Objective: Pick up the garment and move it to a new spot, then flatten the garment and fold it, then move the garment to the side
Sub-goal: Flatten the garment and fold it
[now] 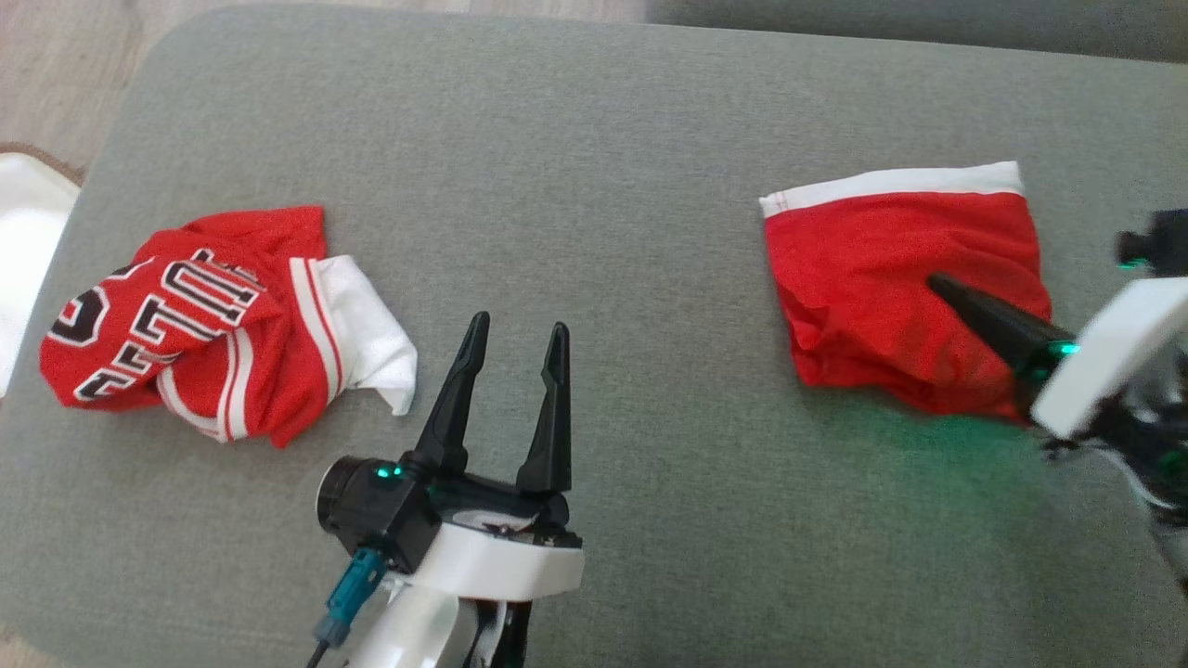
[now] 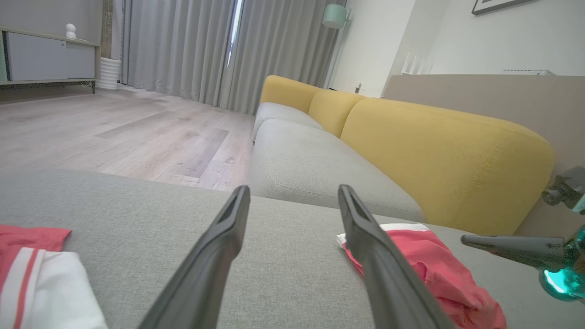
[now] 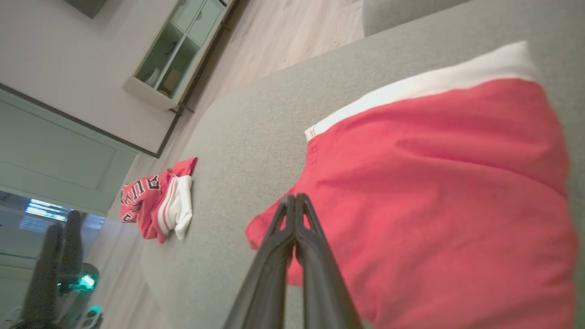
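Garment (image 1: 891, 269), red, folded, lies on the cushion's (image 1: 594, 139) right side under the right gripper (image 1: 933, 281), fingers closed, no cloth visibly pinched; left gripper (image 1: 515, 325) wide, empty, near crumpled jersey (image 1: 186, 315); likely final move aside, which needs an edge pinch.

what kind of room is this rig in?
Likely a home living room: grey fabric sofa with yellow back cushions, floor-length grey curtains, pale wood plank floor.

Red, white-edged garment (image 1: 891, 278); grey cushion (image 1: 594, 139).
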### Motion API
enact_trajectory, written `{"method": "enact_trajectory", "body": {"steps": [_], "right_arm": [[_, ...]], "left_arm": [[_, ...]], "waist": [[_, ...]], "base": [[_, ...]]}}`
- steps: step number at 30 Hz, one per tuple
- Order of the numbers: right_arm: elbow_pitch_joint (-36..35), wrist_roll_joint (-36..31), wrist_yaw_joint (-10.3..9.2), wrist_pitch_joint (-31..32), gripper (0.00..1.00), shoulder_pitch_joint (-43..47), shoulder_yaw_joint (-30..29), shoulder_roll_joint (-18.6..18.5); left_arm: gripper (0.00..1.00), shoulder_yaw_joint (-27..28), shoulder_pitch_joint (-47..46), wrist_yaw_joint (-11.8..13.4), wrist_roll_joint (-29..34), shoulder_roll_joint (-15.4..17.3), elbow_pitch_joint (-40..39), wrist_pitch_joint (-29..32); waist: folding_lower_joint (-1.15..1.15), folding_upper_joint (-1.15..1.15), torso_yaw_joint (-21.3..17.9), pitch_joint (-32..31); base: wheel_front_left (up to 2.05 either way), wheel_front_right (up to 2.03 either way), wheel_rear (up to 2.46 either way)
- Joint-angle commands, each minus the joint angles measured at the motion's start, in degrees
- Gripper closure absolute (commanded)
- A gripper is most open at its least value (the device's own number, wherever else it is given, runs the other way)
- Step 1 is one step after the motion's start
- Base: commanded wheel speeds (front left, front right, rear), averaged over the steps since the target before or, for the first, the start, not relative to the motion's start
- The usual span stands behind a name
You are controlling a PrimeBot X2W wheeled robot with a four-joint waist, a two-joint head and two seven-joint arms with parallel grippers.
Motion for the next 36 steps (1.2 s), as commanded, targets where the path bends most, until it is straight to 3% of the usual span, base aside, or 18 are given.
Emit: {"method": "enact_trajectory", "body": {"steps": [1,4,9,15,19,20,21,22,28,31,36], "right_arm": [[0.4,-3.5,0.39,-2.8,1.00,-2.6,3.5,-0.3],[6.2,-7.7,0.39,-7.9,1.00,-4.0,8.1,1.6],[12.9,-8.7,0.39,-12.2,1.00,-3.7,14.0,5.0],[15.3,-5.3,0.39,-15.8,1.00,-0.7,21.3,7.3],[14.6,-3.9,0.39,-22.4,1.00,1.6,23.7,7.9],[14.0,-4.0,0.39,-24.9,0.93,2.1,24.0,8.0],[13.6,-4.6,0.39,-27.6,0.59,2.7,24.2,7.9],[13.5,-5.8,0.39,-30.8,0.00,3.2,24.1,7.7],[13.4,-15.4,0.39,-46.0,0.00,6.8,22.4,7.0],[13.3,-23.2,0.39,-47.7,0.00,8.4,18.4,7.7],[7.9,-39.0,0.39,-47.9,0.00,14.0,5.9,12.0]], "left_arm": [[0.00,1.4,-1.1,-0.2,0.3,0.0,-1.7,-0.3],[0.00,1.3,-1.1,-0.3,0.1,0.0,-1.5,-0.3],[0.00,1.2,-0.9,0.1,-0.1,0.0,-1.6,-0.3],[0.00,2.6,0.6,0.4,0.2,0.0,-1.3,-0.3],[0.00,3.6,2.5,0.7,0.4,0.0,-0.9,-0.3],[0.00,4.0,3.0,0.7,0.5,0.0,-0.8,-0.3],[0.00,4.6,3.7,0.8,0.8,0.0,-0.7,-0.3],[0.00,5.3,4.4,1.0,1.3,0.0,-0.7,-0.3],[0.00,9.1,9.4,1.7,3.7,0.0,0.2,-0.3],[0.00,10.4,11.3,1.6,5.0,0.0,-0.2,-0.3],[0.00,12.2,13.7,2.2,7.7,0.0,-2.4,-0.3]], "waist": [[0.01,0.00,0.8,0.0],[0.01,0.00,1.4,-0.1],[0.01,0.00,2.0,-0.6],[0.01,0.00,0.7,-2.8],[0.01,0.00,-1.1,-5.6],[0.01,0.00,-1.7,-6.5],[0.01,0.00,-2.3,-7.4],[0.01,0.00,-3.1,-8.3],[0.01,0.00,-7.1,-12.3],[0.01,0.00,-8.8,-13.4],[0.01,0.00,-10.4,-14.8]], "base": [[0.00,0.00,0.00],[0.00,0.00,0.00],[0.00,0.00,0.00],[0.00,0.00,0.00],[0.00,0.00,0.00],[0.00,0.00,0.00],[0.00,0.00,0.00],[0.00,0.00,0.00],[0.00,0.00,0.00],[0.00,0.00,0.00],[0.00,0.00,0.00]]}}
